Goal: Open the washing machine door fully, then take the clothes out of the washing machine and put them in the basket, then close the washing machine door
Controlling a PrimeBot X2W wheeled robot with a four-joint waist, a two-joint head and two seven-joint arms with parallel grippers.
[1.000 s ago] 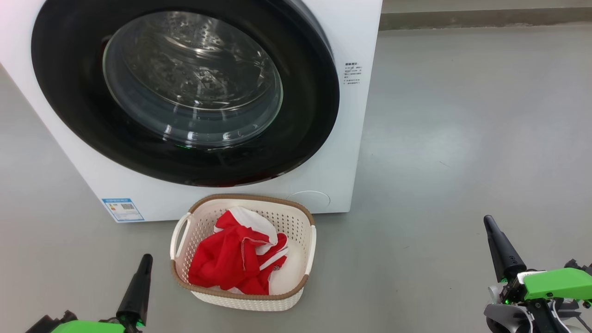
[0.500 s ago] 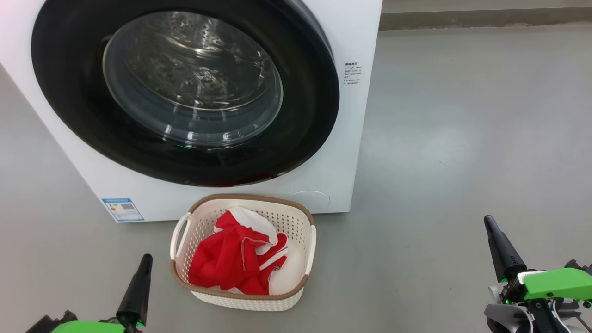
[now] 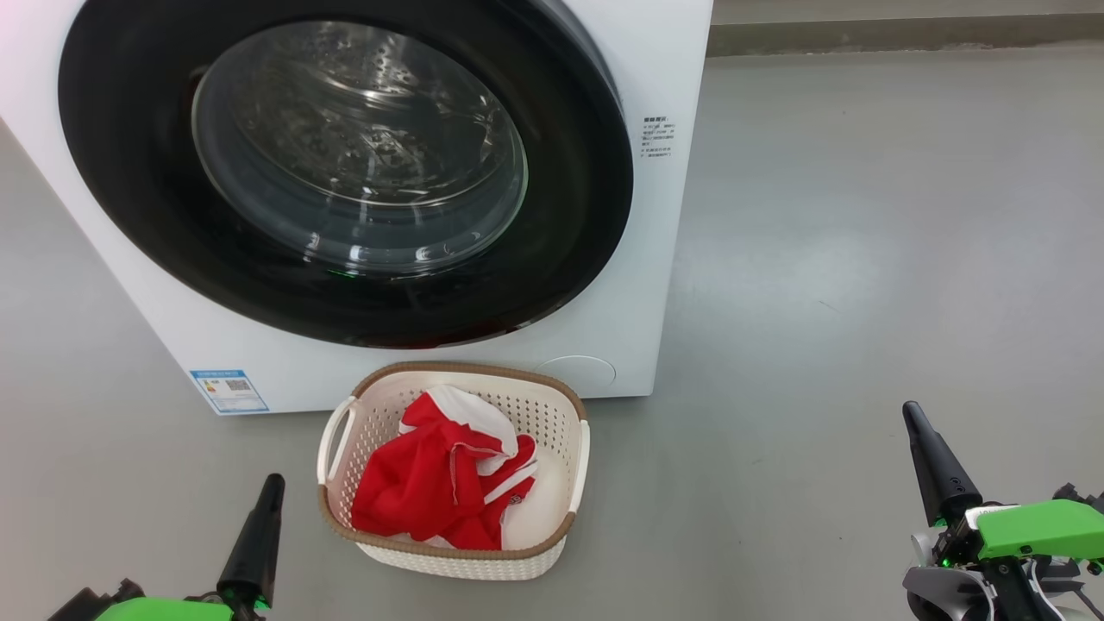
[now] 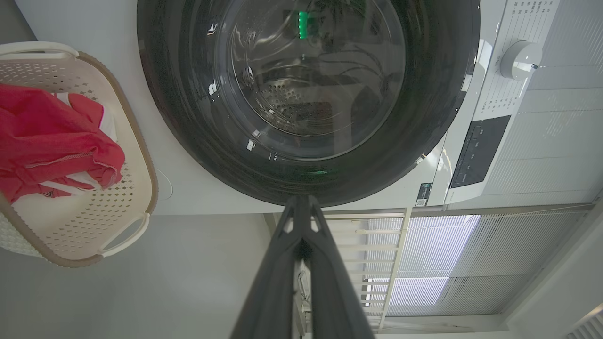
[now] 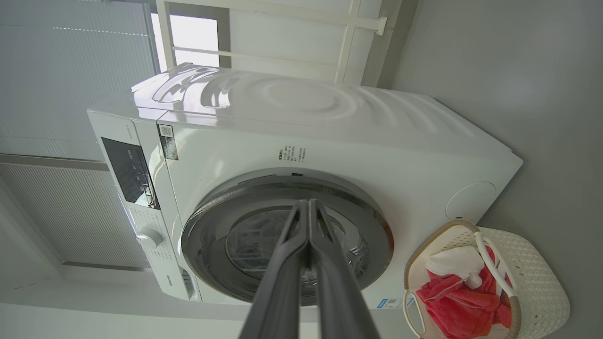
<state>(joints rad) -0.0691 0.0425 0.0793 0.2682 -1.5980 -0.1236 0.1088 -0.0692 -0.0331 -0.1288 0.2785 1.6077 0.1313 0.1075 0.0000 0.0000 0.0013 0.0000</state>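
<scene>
Head view: washing machine door (image 3: 345, 164) closed flush on washing machine (image 3: 664, 259) front, glass facing robot. Basket (image 3: 448, 552) on floor (image 3: 862, 259) just before machine, open side up, handle-to-handle axis running left-right along machine front. Clothes (image 3: 423, 492) heaped inside basket, red mass toward left wall, white piece at machine end. Left gripper (image 3: 274, 479) near basket's left side, apart from it, fingers pressed together, empty, pointing at machine. Right gripper (image 3: 908, 410) well right of basket, fingers pressed together, empty.
</scene>
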